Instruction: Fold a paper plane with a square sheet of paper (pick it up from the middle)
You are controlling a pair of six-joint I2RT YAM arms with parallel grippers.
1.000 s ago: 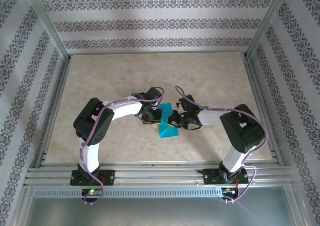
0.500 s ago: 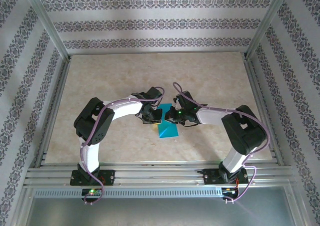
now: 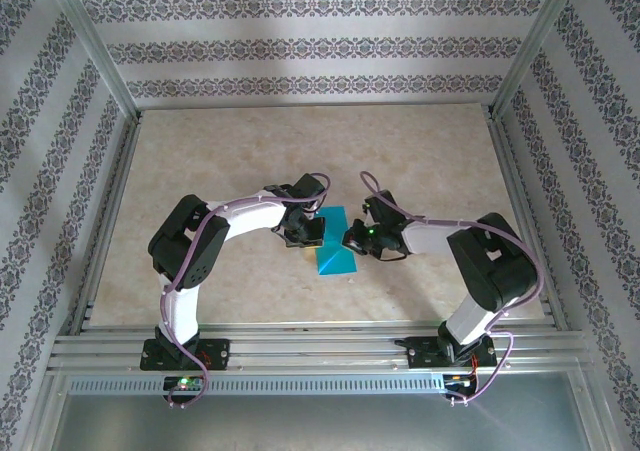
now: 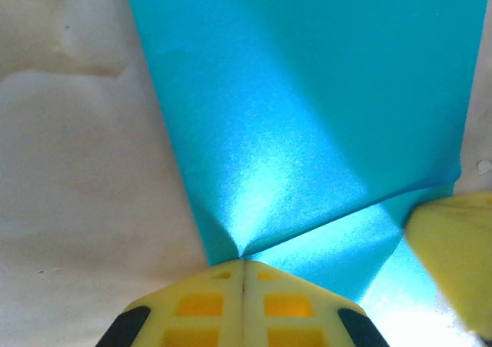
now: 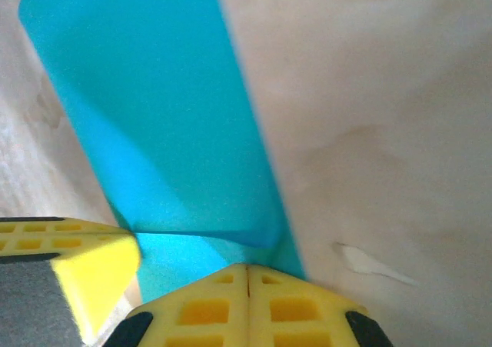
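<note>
The teal-blue sheet of paper (image 3: 335,256) lies folded on the table between both grippers, with a diagonal flap edge across it (image 4: 307,116). A finished paper plane is out of view. My left gripper (image 3: 312,233) is shut, and its yellow tip (image 4: 243,264) rests on the paper where the flap's edge meets the left side. Shut as well, my right gripper (image 3: 350,239) has its tip (image 5: 247,268) on the paper (image 5: 154,116) near its right edge. Nothing sits between either pair of jaws. Each wrist view catches the other gripper's yellow finger at its edge.
The beige table (image 3: 220,151) is ringed by an aluminium frame (image 3: 120,131) and patterned walls. A small white scuff (image 5: 369,264) marks the table just right of the paper. Both arms bend inward over the near middle of the table.
My right gripper slid up and left over the paper, then came back down and right to about where it was. The left gripper and the paper have stayed put.
</note>
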